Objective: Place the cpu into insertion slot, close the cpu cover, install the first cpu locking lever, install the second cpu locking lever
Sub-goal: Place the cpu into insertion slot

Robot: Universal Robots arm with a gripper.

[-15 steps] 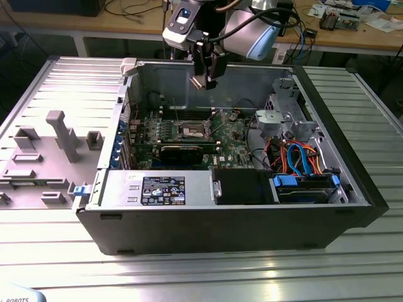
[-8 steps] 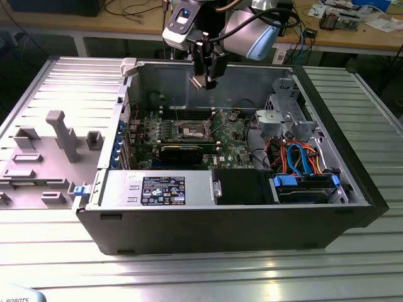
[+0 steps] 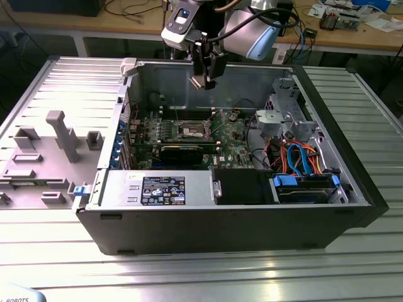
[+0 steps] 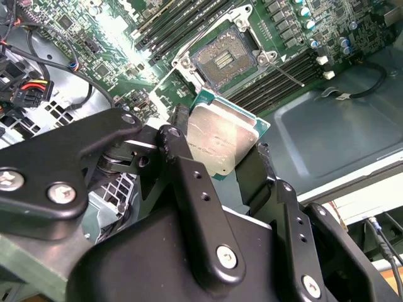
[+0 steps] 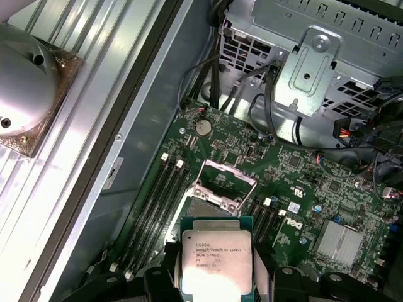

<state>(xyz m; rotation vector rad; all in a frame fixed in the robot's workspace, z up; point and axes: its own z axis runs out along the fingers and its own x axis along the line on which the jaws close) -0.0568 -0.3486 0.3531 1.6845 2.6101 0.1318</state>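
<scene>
The gripper (image 3: pixel 203 80) hangs in the upper middle of the exterior view, above the open computer case (image 3: pixel 227 226). Its fingers are clamped on two opposite edges of the cpu (image 3: pixel 198 82). That edge grip probably leaves the underside free, so the chip can go flat into a socket. Both wrist views show the cpu (image 4: pixel 223 141) (image 5: pixel 216 261) between the black fingers (image 4: pixel 182 135), with its dull metal top facing the cameras and a thin green rim around it. The chip is close to square, so it has hardly any long axis. In the exterior view it looks tilted rather than level with the board, though that is hard to tell. The insertion slot (image 3: pixel 194 131) lies near the centre of the exterior view, well below the chip and bare, its dark middle exposed (image 4: pixel 225 60). The cpu cover (image 5: pixel 230 172) stands swung up beside it, which leaves the slot open from above.
</scene>
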